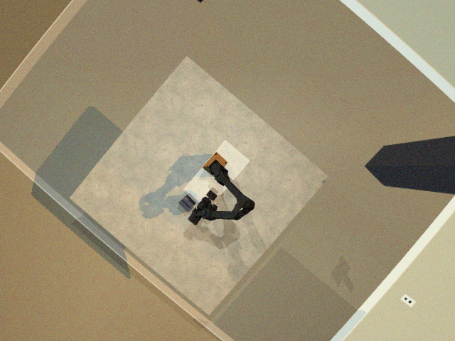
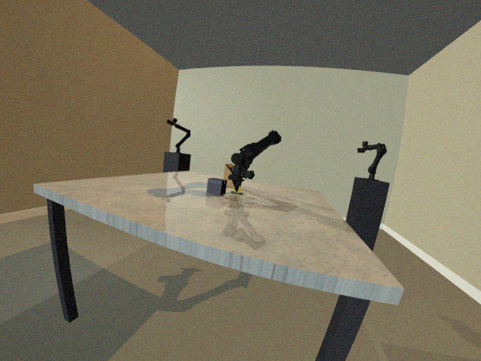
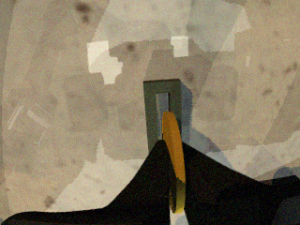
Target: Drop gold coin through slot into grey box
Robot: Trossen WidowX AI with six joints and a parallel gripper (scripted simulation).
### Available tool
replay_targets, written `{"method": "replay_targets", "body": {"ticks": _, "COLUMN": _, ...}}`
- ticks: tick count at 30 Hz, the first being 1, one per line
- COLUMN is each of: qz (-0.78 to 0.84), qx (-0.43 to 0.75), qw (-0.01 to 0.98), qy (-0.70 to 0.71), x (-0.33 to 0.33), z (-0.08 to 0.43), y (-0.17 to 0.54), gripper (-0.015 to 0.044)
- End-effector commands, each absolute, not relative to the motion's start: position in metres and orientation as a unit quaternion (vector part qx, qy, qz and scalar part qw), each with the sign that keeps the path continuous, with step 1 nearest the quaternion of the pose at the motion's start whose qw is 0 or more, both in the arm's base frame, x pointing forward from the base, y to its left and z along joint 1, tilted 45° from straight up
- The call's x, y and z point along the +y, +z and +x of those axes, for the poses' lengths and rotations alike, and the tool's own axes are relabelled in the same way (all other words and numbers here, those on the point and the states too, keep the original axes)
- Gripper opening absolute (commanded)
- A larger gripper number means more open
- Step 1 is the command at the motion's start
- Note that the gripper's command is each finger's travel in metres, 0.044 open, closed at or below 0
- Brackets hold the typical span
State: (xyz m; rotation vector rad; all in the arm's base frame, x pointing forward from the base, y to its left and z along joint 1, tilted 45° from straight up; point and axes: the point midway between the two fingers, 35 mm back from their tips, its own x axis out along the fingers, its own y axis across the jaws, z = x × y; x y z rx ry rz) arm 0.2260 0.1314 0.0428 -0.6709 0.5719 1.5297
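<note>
Marbled stone covered the table, which stood in a room with brown and pale walls. On it the gold coin stood on edge in its dark-green holder, its near part pinched between the two black fingers of the gripper, which was closed on the coin. Just beside the holder sat the grey box, apart from the coin. Behind it, the arm rose from its orange base.
</note>
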Motion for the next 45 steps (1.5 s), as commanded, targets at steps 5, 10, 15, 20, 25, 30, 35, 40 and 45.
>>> {"method": "replay_targets", "body": {"ticks": 5, "qz": -0.279, "qx": 0.265, "qw": 0.652, "qy": 0.653, "x": 0.121, "z": 0.230, "y": 0.048, "gripper": 0.0000}}
{"method": "replay_targets", "body": {"ticks": 10, "qz": -0.283, "qx": 0.264, "qw": 0.650, "qy": 0.654, "x": 0.114, "z": 0.231, "y": 0.054, "gripper": 0.0000}}
{"method": "replay_targets", "body": {"ticks": 15, "qz": -0.286, "qx": 0.263, "qw": 0.646, "qy": 0.656, "x": 0.106, "z": 0.233, "y": 0.062, "gripper": 0.0000}}
{"method": "replay_targets", "body": {"ticks": 20, "qz": -0.289, "qx": 0.262, "qw": 0.643, "qy": 0.659, "x": 0.098, "z": 0.233, "y": 0.070, "gripper": 0.0000}}
{"method": "replay_targets", "body": {"ticks": 25, "qz": -0.292, "qx": 0.260, "qw": 0.640, "qy": 0.661, "x": 0.089, "z": 0.233, "y": 0.079, "gripper": 0.0000}}
{"method": "replay_targets", "body": {"ticks": 30, "qz": -0.293, "qx": 0.257, "qw": 0.638, "qy": 0.664, "x": 0.081, "z": 0.232, "y": 0.089, "gripper": 0.0000}}
{"method": "replay_targets", "body": {"ticks": 35, "qz": -0.295, "qx": 0.254, "qw": 0.635, "qy": 0.667, "x": 0.074, "z": 0.231, "y": 0.098, "gripper": 0.0000}}
{"method": "replay_targets", "body": {"ticks": 40, "qz": -0.296, "qx": 0.250, "qw": 0.633, "qy": 0.671, "x": 0.066, "z": 0.229, "y": 0.108, "gripper": 0.0000}}
{"method": "replay_targets", "body": {"ticks": 45, "qz": -0.282, "qx": 0.264, "qw": 0.639, "qy": 0.665, "x": 0.066, "z": 0.227, "y": 0.110, "gripper": 0.0000}}
